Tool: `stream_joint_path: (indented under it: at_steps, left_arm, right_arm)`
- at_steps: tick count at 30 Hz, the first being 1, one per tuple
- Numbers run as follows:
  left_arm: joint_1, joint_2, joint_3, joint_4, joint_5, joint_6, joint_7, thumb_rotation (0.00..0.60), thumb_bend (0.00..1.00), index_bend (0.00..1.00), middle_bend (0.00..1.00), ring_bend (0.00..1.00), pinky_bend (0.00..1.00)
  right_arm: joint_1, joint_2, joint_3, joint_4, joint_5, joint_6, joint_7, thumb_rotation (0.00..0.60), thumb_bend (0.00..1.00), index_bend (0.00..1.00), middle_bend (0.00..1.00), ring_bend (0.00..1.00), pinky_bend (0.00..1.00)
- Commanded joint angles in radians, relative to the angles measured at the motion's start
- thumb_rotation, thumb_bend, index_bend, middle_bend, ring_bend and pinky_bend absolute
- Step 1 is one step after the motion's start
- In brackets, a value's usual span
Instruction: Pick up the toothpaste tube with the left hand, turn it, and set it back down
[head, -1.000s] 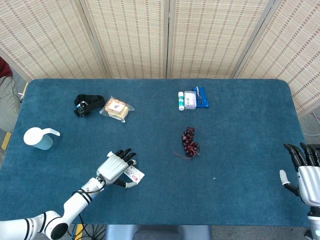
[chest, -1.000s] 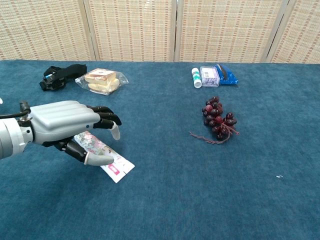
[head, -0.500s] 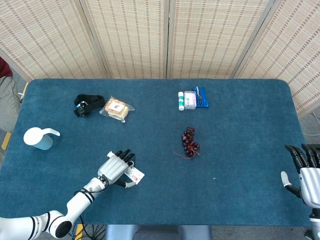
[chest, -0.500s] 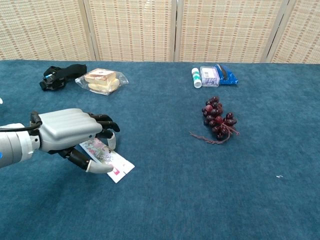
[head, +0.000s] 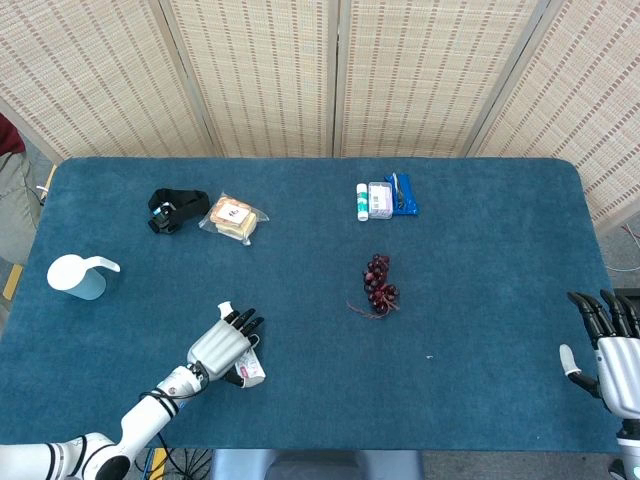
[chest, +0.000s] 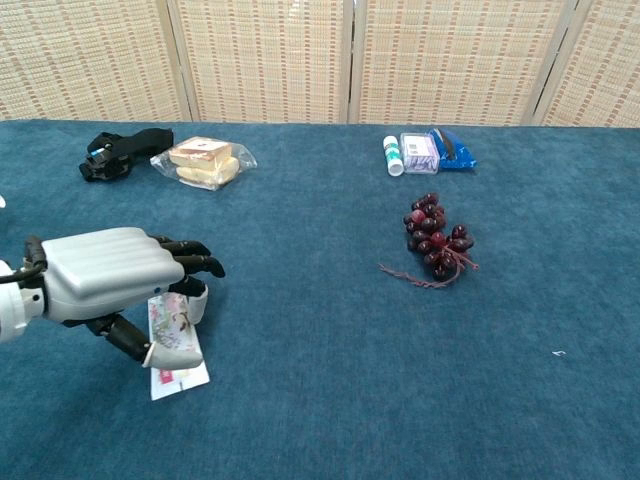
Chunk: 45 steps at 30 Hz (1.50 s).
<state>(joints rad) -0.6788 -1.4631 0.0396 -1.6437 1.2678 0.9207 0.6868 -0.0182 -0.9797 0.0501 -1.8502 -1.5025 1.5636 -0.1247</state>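
Toothpaste tube lies under the left hand (chest: 110, 278) near the tabletop's (head: 480, 260) front edge (fingers not closed around it); right hand (head: 612, 350) spread, holding nothing.

Bright, even overhead light; soft faint shadows; both views sharp, no glare.
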Motion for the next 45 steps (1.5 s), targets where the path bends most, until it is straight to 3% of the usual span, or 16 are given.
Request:
stream_joint_path:
  at_steps: [1, 9, 22, 28, 33, 39, 45]
  left_arm:
    - [0.011, 0.032, 0.027, -0.028, 0.002, 0.007, 0.024, 0.078, 0.14, 0.39, 0.09, 0.01, 0.13]
    - [0.034, 0.107, 0.066, -0.066, -0.023, 0.031, 0.082, 0.079, 0.14, 0.39, 0.09, 0.01, 0.13]
    - [0.041, 0.152, 0.067, -0.043, -0.082, 0.041, 0.116, 0.077, 0.14, 0.39, 0.07, 0.0, 0.13]
    - [0.073, 0.172, 0.073, -0.098, -0.026, 0.118, 0.108, 0.081, 0.14, 0.37, 0.06, 0.0, 0.14]
    - [0.073, 0.179, 0.048, -0.109, -0.056, 0.131, 0.121, 0.083, 0.14, 0.28, 0.08, 0.0, 0.13]
    - [0.027, 0.172, -0.016, -0.076, -0.174, 0.068, 0.117, 0.06, 0.14, 0.2, 0.17, 0.0, 0.13]
    - [-0.022, 0.145, -0.05, -0.018, -0.274, 0.022, 0.136, 0.023, 0.14, 0.19, 0.21, 0.01, 0.13]
  right_arm:
    - [0.0, -0.001, 0.0, -0.001, -0.001, 0.001, -0.002, 0.6, 0.35, 0.15, 0.19, 0.0, 0.0]
    - [0.002, -0.002, 0.001, -0.004, -0.005, -0.001, -0.006, 0.6, 0.35, 0.15, 0.19, 0.0, 0.0]
    - [0.001, -0.003, 0.002, -0.019, -0.011, 0.002, -0.021, 0.6, 0.35, 0.15, 0.19, 0.0, 0.0]
    - [0.003, -0.003, 0.003, -0.021, -0.008, -0.001, -0.028, 0.6, 0.35, 0.15, 0.19, 0.0, 0.0]
    - [0.005, -0.003, 0.004, -0.02, -0.009, -0.004, -0.026, 0.6, 0.35, 0.15, 0.19, 0.0, 0.0]
    - [-0.001, -0.004, 0.002, -0.015, -0.005, 0.001, -0.02, 0.6, 0.35, 0.15, 0.19, 0.0, 0.0]
    - [-0.004, -0.004, 0.002, -0.012, -0.005, 0.005, -0.017, 0.6, 0.35, 0.15, 0.19, 0.0, 0.0]
